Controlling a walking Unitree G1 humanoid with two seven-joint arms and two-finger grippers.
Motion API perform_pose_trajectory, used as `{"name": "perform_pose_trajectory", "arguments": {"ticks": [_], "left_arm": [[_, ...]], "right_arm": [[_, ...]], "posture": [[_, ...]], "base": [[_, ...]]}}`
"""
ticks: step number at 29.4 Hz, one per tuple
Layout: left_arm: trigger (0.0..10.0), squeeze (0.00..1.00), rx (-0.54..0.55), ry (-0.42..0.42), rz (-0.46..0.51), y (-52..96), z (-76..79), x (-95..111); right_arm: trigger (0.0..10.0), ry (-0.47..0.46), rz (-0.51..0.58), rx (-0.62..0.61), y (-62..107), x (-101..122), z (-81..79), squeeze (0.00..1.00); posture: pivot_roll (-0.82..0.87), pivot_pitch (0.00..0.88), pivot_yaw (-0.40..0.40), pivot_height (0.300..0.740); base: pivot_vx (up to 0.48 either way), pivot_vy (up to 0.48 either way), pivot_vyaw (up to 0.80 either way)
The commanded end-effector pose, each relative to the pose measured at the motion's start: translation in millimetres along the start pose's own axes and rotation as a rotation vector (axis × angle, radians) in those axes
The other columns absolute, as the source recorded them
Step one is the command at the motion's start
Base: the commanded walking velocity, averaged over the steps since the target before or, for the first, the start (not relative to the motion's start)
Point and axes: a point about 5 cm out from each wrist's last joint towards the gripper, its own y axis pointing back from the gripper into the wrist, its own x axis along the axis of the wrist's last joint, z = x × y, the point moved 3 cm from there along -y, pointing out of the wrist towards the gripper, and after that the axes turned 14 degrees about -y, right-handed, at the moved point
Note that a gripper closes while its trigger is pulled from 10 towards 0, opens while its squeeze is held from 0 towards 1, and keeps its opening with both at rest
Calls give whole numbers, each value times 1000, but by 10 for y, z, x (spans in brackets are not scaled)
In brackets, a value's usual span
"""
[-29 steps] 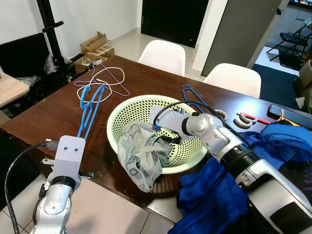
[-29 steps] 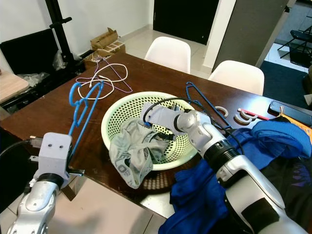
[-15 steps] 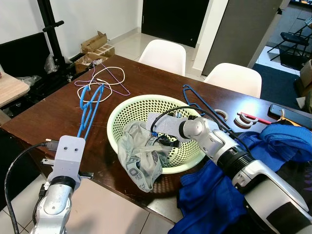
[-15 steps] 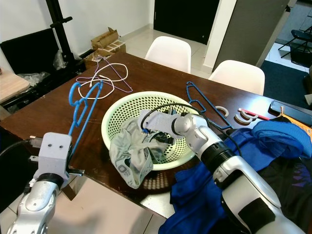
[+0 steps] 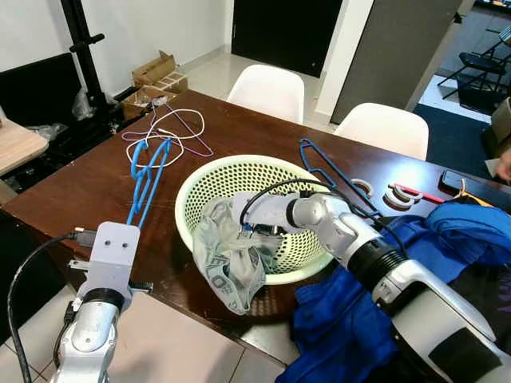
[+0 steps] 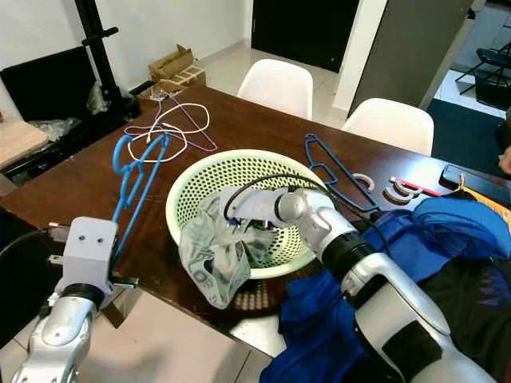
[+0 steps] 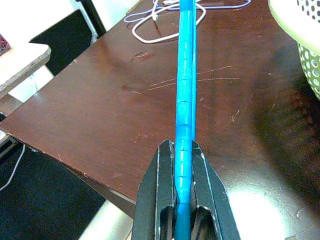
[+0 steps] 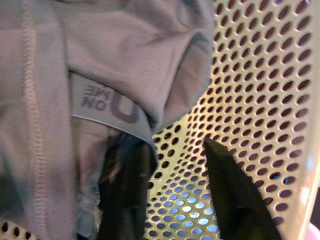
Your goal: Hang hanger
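Observation:
A blue plastic hanger (image 5: 147,177) is held up above the dark wooden table (image 5: 88,187), left of the pale green basket (image 5: 209,178). My left gripper (image 7: 182,151) is shut on the hanger's lower bar (image 7: 185,100) at the table's front edge. A grey garment (image 5: 227,255) hangs over the basket's near rim. My right gripper (image 8: 180,200) is inside the basket, open, one finger (image 8: 125,192) against the grey cloth and the other (image 8: 235,197) over the perforated wall. In the left eye view the right gripper (image 5: 259,235) sits low behind the garment.
A second blue hanger (image 5: 318,164) lies behind the basket. White and pink wire hangers (image 5: 172,128) lie at the table's far left. Blue clothes (image 5: 347,323) spill over the front right edge. Two white chairs (image 5: 267,89) stand beyond. A black rack pole (image 5: 80,48) rises at left.
My right gripper has pushed further left inside the basket, against the grey garment, which has bunched and shifted a little over the rim. The left arm and blue hanger have stayed put.

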Motion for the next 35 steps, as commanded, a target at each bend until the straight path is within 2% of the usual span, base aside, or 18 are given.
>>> {"name": "perform_pose_trajectory", "arguments": {"ticks": [1, 13, 18, 19, 21, 22, 23, 25, 26, 27, 28, 29, 30, 35], "left_arm": [[10000, 0, 2, 10, 9, 20, 26, 30], [10000, 0, 2, 12, 9, 14, 38, 31], [10000, 0, 2, 13, 9, 11, 38, 30], [10000, 0, 2, 13, 9, 8, 37, 30], [10000, 0, 2, 13, 9, 8, 37, 30], [10000, 0, 1, 13, 9, 6, 37, 30], [10000, 0, 1, 13, 9, 4, 37, 30], [10000, 0, 1, 13, 9, 2, 36, 30], [10000, 0, 1, 13, 10, 0, 35, 32], [10000, 0, 1, 13, 10, 0, 35, 32], [10000, 0, 1, 13, 10, -2, 35, 33], [10000, 0, 1, 13, 10, -2, 35, 33], [10000, 0, 2, 13, 10, -2, 34, 35], [10000, 0, 4, 14, 11, 1, 35, 39]], "right_arm": [[0, 30, -33, 45, -21, -92, -85, 0], [0, 99, -79, 134, -28, -214, -205, 0], [0, 60, -43, 114, -36, -168, -179, 0], [0, 3, -11, 102, -35, -121, -147, 0], [0, 3, -11, 102, -35, -121, -147, 0], [3255, -32, 5, 75, -32, -102, -93, 0], [10000, -56, 11, 64, -29, -97, -63, 475], [10000, -64, 16, 77, -25, -94, -69, 475], [10000, -51, 16, 77, -31, -89, -78, 855], [10000, -51, 16, 77, -31, -89, -78, 855], [10000, -37, 10, 79, -48, -89, -102, 765], [10000, -37, 10, 79, -48, -89, -102, 765], [10000, -27, 4, 81, -72, -83, -131, 0], [10000, 16, -15, 95, -143, -43, -224, 0]], "posture": [[170, 41, -103, 740], [168, 35, -107, 740], [167, 34, -106, 740], [167, 35, -105, 740], [167, 35, -105, 740], [167, 35, -103, 740], [167, 35, -103, 740], [165, 37, -104, 740], [164, 38, -105, 740], [164, 38, -105, 740], [164, 38, -105, 740], [164, 38, -105, 740], [165, 40, -107, 740], [170, 43, -109, 740]], "base": [[0, 0, 0], [0, 0, 0], [0, 0, 0], [0, 0, 0], [0, 0, 0], [0, 0, 0], [0, 0, 0], [0, 0, 0], [0, 0, 0], [0, 0, 0], [0, 0, 0], [0, 0, 0], [0, 0, 0], [0, 0, 0]]}}
